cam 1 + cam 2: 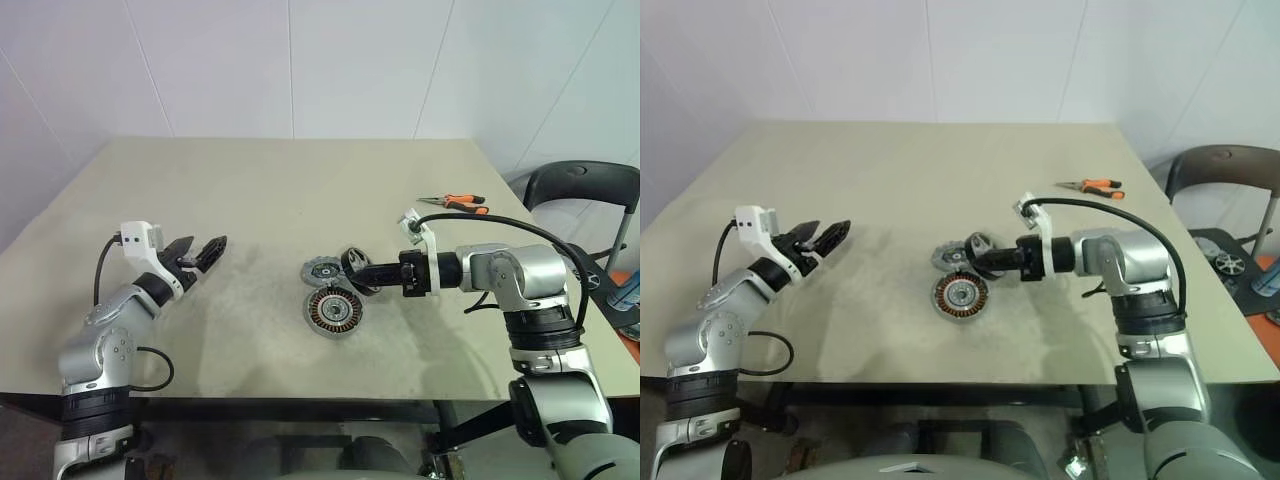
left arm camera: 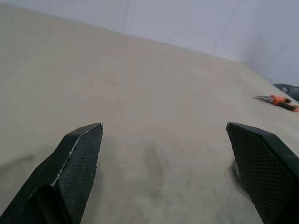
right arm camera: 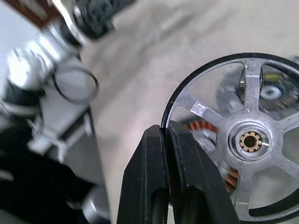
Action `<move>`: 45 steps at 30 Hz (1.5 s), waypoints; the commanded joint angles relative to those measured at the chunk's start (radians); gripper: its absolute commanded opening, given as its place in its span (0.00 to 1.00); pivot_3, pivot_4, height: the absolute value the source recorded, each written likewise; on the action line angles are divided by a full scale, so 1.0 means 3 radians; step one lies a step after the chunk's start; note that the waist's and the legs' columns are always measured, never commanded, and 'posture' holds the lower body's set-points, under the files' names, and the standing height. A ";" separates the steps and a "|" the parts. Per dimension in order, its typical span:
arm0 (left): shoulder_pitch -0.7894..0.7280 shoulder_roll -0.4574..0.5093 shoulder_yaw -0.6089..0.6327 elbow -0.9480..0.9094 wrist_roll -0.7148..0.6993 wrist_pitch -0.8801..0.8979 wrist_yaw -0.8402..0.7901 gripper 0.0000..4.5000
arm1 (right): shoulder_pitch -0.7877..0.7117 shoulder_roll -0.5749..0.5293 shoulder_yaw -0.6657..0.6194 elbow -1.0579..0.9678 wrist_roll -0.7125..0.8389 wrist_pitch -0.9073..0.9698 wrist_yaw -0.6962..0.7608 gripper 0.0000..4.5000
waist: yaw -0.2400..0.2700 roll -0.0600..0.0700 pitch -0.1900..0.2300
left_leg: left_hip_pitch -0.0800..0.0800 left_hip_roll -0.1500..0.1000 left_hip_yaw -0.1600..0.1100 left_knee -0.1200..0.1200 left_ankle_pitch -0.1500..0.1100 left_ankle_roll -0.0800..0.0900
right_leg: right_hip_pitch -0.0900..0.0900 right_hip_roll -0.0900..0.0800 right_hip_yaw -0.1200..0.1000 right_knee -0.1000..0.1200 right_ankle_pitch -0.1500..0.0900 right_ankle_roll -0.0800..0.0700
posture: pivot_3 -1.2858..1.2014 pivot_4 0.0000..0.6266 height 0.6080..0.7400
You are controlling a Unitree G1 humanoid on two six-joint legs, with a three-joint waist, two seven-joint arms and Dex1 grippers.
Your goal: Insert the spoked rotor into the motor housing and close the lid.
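Right wrist view shows the right hand [image 3: 167, 135] clamped on the dark rim of the spoked rotor [image 3: 243, 140], its two black fingers [image 3: 191, 172] pressed close together with the rim pinched between them; copper-coloured coils are visible through the gaps between the silver spokes. Seen from the head camera, that hand [image 1: 362, 272] reaches in from the right with the rotor [image 1: 352, 265] held on edge above the counter [image 1: 300, 190], just over and slightly behind the motor housing [image 1: 332, 309], which lies flat near the counter's middle with its ring of copper windings facing up. The lid [image 1: 322, 270], a dull grey cap with a notched edge, rests on the counter directly behind the housing and just beside the raised rotor. On the far side of the scene, the left hand [image 1: 202, 252] hovers above the counter well apart from the parts, its fingers [image 2: 79, 158] spread wide with nothing between them. A pair of orange-handled pliers [image 1: 455, 203] lies near the counter's far right edge, and a dark chair [image 1: 580, 195] stands beyond that edge.
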 commanded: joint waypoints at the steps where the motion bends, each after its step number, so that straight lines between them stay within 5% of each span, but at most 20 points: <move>1: -0.0178 -0.0190 -0.0169 0.0179 -0.0022 0.0065 -0.0042 1.00 | -0.0075 0.0026 -0.0190 -0.0179 0.0219 0.0046 -0.0197 0.01 | 0.0021 0.0001 -0.0001 | 0.0000 -0.0001 0.0000 0.0000 0.0000 0.0000 | 0.0001 0.0000 0.0000 0.0000 0.0000 0.0000 | 0.52 0.00 1.00; 8: -0.0669 -0.0573 -0.0387 0.0756 -0.0196 0.0314 -0.0409 1.00 | -0.0284 0.0128 -0.0278 -0.0273 0.0557 0.0061 -0.0421 0.01 | 0.0002 0.0001 -0.0001 | -0.0003 -0.0001 0.0000 0.0008 0.0000 0.0004 | 0.0001 0.0001 -0.0001 0.0001 0.0001 0.0002 | 0.52 0.00 1.00; 20: -0.1202 -0.0719 -0.0868 0.1093 -0.0024 0.0328 -0.1052 1.00 | -0.0466 0.0380 -0.0599 -0.0514 0.1154 0.0372 -0.0968 0.01 | 0.0002 0.0002 -0.0001 | -0.0004 -0.0001 -0.0001 0.0006 0.0001 0.0004 | 0.0000 0.0001 -0.0001 0.0002 0.0001 0.0001 | 0.52 0.00 1.00; 25: -0.1318 -0.0861 -0.0792 0.1247 0.0356 -0.0394 -0.0704 1.00 | -0.0480 0.0337 -0.0556 -0.0534 0.1237 0.0320 -0.1072 0.01 | 0.0002 0.0002 -0.0001 | -0.0008 -0.0001 0.0000 0.0005 0.0000 0.0006 | -0.0003 0.0001 0.0000 0.0000 0.0001 0.0002 | 0.52 0.00 1.00; 37: -0.0598 -0.0371 -0.1527 0.0529 0.1751 -0.2204 -0.0795 1.00 | -0.0440 0.0229 -0.0425 -0.0507 0.1288 0.0181 -0.1123 0.01 | 0.0002 0.0004 -0.0002 | -0.0013 0.0000 0.0001 0.0000 0.0000 0.0006 | -0.0010 0.0001 0.0000 -0.0002 0.0001 0.0001 | 0.52 0.00 1.00; 40: -0.0502 -0.0089 -0.1720 0.0735 0.2423 -0.3052 -0.0511 1.00 | -0.0435 0.0201 -0.0350 -0.0482 0.1269 0.0115 -0.1113 0.01 | 0.0007 0.0006 -0.0002 | -0.0013 0.0000 0.0001 0.0000 0.0000 0.0006 | -0.0011 0.0000 0.0000 -0.0002 0.0000 0.0001 | 0.52 0.00 1.00; 45: -0.0716 0.0143 -0.1807 0.1346 0.3606 -0.4165 0.0856 1.00 | -0.0403 0.0134 -0.0190 -0.0468 0.1224 -0.0014 -0.1056 0.01 | 0.0024 0.0007 -0.0002 | -0.0015 0.0000 0.0001 0.0000 -0.0001 0.0007 | -0.0011 -0.0001 0.0000 -0.0002 0.0001 0.0001 | 0.52 0.00 1.00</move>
